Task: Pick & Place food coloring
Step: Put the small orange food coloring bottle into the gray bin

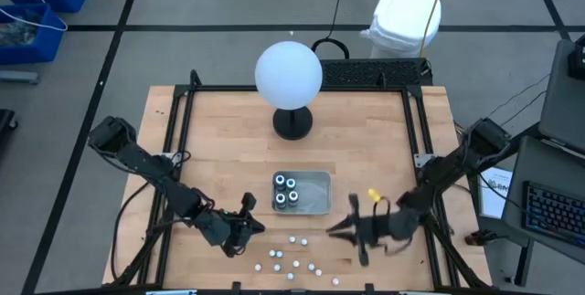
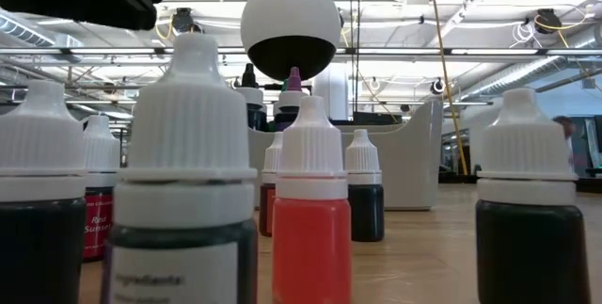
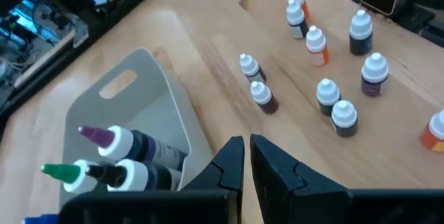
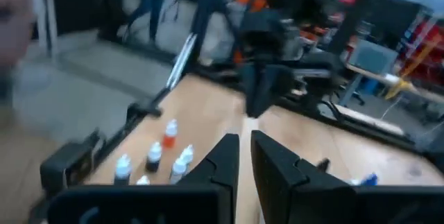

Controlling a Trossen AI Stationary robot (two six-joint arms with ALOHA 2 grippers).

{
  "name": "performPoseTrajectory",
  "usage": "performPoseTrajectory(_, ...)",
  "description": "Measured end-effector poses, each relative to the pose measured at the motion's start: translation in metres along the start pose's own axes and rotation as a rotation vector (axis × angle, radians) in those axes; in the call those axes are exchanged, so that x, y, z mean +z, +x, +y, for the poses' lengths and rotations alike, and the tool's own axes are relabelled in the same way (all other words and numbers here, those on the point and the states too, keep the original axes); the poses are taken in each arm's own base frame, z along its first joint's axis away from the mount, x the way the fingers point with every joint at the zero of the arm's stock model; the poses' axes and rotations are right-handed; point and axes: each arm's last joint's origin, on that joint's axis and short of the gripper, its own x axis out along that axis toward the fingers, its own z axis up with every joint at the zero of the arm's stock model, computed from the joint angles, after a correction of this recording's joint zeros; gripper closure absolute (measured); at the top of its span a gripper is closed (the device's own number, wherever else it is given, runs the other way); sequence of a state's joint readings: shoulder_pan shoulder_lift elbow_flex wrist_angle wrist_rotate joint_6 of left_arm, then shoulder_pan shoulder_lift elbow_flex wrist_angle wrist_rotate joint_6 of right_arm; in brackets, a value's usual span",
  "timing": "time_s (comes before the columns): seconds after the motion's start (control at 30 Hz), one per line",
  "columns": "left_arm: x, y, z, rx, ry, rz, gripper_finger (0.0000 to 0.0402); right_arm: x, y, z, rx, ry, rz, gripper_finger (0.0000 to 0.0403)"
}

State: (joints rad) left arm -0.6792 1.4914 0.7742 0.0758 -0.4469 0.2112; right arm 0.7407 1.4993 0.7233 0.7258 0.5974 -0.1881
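Several larger dark food coloring bottles (image 1: 286, 191) stand in the left end of the shallow grey tray (image 1: 316, 193); the left wrist view shows their purple and green tips (image 3: 104, 137). Several small white-capped bottles (image 1: 292, 260) stand upright on the wood near the table's front edge, also seen close in the low view (image 2: 310, 238). My left gripper (image 1: 252, 226) hovers left of them, near the tray's front left corner, shut, with nothing between its fingers (image 3: 246, 156). My right gripper (image 1: 335, 231) hangs to their right, shut and holding nothing (image 4: 244, 156).
A big white globe (image 1: 288, 74) on a black base stands behind the tray at the table's far middle. A small yellow thing (image 1: 373, 193) lies to the right of the tray. A black frame (image 1: 183, 112) runs along the table's edges.
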Motion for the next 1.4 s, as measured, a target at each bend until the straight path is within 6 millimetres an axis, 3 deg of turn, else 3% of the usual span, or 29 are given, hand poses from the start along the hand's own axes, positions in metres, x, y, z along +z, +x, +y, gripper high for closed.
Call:
performPoseTrajectory(0.07, 0.0, 0.0, 0.0, 0.0, -0.014, -0.003, 0.0366, 0.012, 0.009, 0.01, 0.023, -0.058, 0.035, 0.0368)
performPoseTrajectory(0.23, -0.001, 0.0, 0.0, 0.0, -0.022, 0.007, 0.0366, 0.048, 0.029, 0.03, 0.057, 0.086, 0.161, 0.0356)
performPoseTrajectory(0.43, -0.002, 0.0, -0.002, -0.015, -0.031, 0.015, 0.0366, 0.049, 0.044, 0.071, -0.01, 0.028, 0.376, 0.0353)
performPoseTrajectory(0.53, -0.002, -0.001, -0.002, -0.018, -0.033, 0.016, 0.0366, 0.056, 0.039, 0.09, 0.093, 0.044, 0.405, 0.0353)
performPoseTrajectory(0.67, -0.002, -0.001, -0.002, -0.024, -0.025, 0.013, 0.0366, 0.045, 0.023, 0.119, 0.217, -0.015, 0.461, 0.0353)
performPoseTrajectory(0.87, -0.002, 0.001, 0.002, -0.015, -0.03, 0.019, 0.0366, 0.038, 0.018, 0.13, 0.194, 0.082, 0.469, 0.0346)
performPoseTrajectory(1.17, -0.004, 0.004, 0.009, 0.004, -0.077, 0.029, 0.0366, 0.009, 0.027, 0.145, 0.221, 0.09, 0.528, 0.0255)
performPoseTrajectory(1.4, -0.004, 0.004, 0.009, 0.002, -0.081, 0.029, 0.0366, 0.0, 0.032, 0.146, 0.206, 0.07, 0.549, 0.02)
